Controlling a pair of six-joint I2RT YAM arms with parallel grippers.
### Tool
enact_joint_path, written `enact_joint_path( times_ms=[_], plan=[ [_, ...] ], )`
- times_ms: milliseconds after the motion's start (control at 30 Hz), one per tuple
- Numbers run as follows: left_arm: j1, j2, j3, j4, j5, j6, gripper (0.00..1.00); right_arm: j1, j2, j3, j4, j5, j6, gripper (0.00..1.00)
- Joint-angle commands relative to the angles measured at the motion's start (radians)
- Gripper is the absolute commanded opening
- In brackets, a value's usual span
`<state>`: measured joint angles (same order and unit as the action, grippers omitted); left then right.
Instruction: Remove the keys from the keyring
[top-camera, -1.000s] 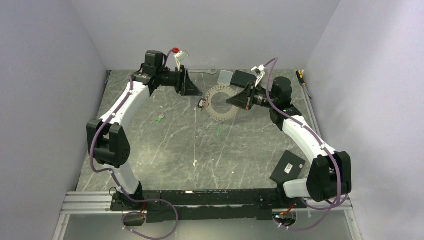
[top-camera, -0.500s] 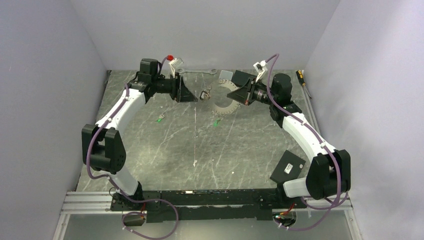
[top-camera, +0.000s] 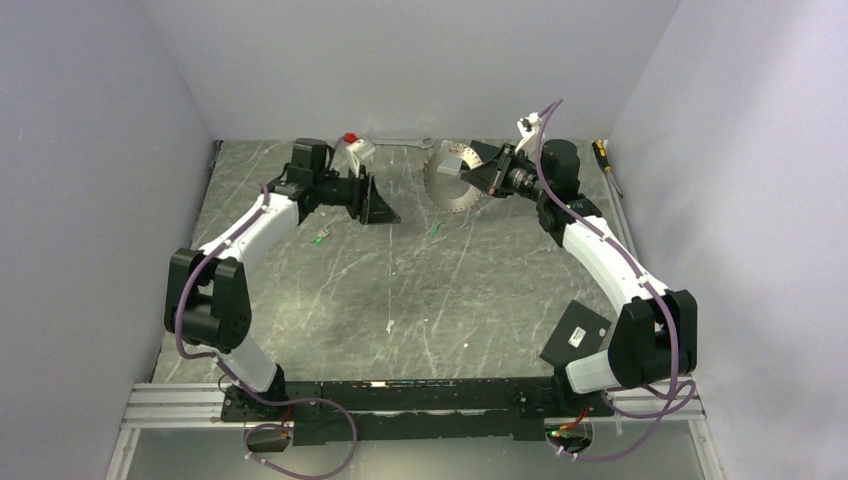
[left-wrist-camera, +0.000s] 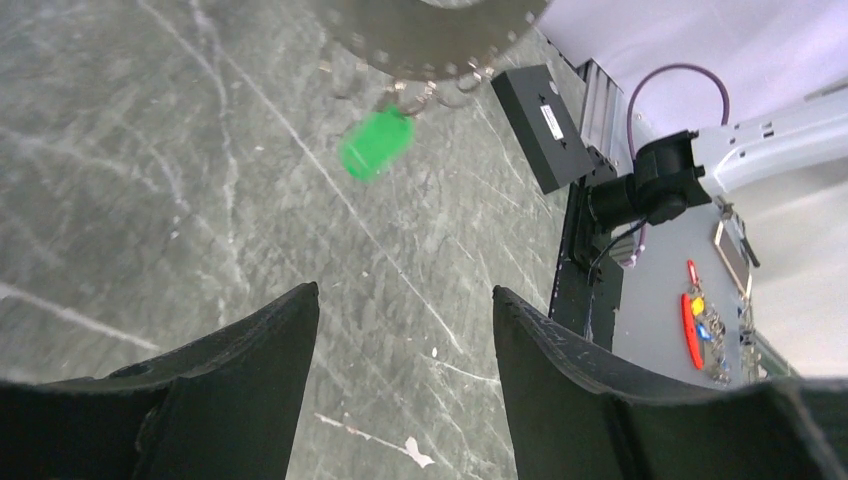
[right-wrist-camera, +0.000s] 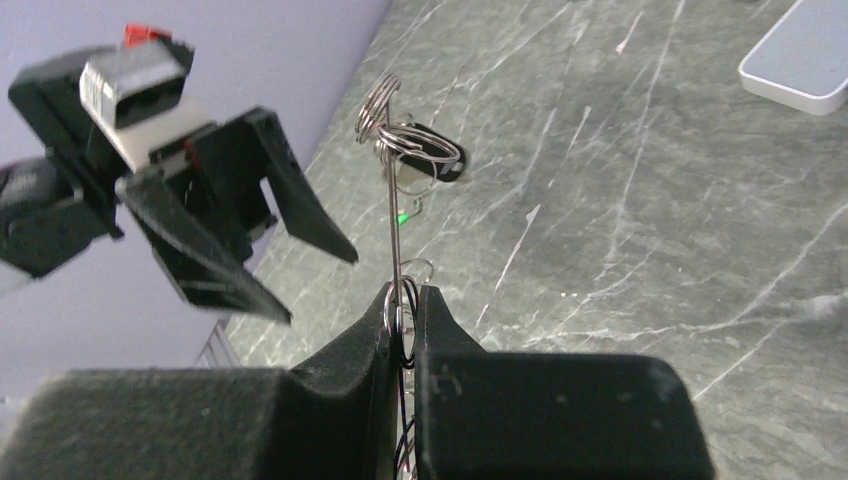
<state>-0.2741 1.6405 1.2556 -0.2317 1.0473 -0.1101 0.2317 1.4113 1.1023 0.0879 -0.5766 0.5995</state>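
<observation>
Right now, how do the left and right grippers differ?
Opening: the left gripper is wide open; the right gripper is shut. Load: the left gripper holds nothing; the right gripper pinches the keyring, a green key hanging from it. Shared: both black, pointed toward each other.

Silver toothed-disc keyring (top-camera: 447, 192) raised off the grey marbled counter (top-camera: 330, 300), right tool (right-wrist-camera: 403, 300) clamped on its right rim, green-headed key (left-wrist-camera: 377, 145) hanging from its near rim, left tool (left-wrist-camera: 403, 292) parted just left of it, second green-headed key (top-camera: 321, 237) on the counter farther left, silver wrench (top-camera: 400, 143) behind it, black box (top-camera: 577, 335) well nearer, to its right.
</observation>
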Motion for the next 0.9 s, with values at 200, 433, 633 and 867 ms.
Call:
enact_joint_path(
  times_ms=[200, 433, 633, 867],
  plan=[
    [-0.11, 0.104, -0.077, 0.563, -0.004, -0.126, 0.71, 0.008, 0.02, 0.112, -0.013, 0.15, 0.133, 0.0],
    [-0.157, 0.181, -0.1, 0.835, -0.034, -0.195, 0.73, 0.016, 0.032, 0.134, -0.017, 0.148, 0.166, 0.0],
    [-0.173, 0.221, -0.1, 0.925, -0.047, -0.229, 0.7, 0.024, 0.028, 0.134, -0.016, 0.147, 0.174, 0.0],
    [-0.19, 0.245, -0.088, 0.966, -0.055, -0.25, 0.69, 0.033, 0.029, 0.13, -0.007, 0.139, 0.186, 0.0]
  ],
)
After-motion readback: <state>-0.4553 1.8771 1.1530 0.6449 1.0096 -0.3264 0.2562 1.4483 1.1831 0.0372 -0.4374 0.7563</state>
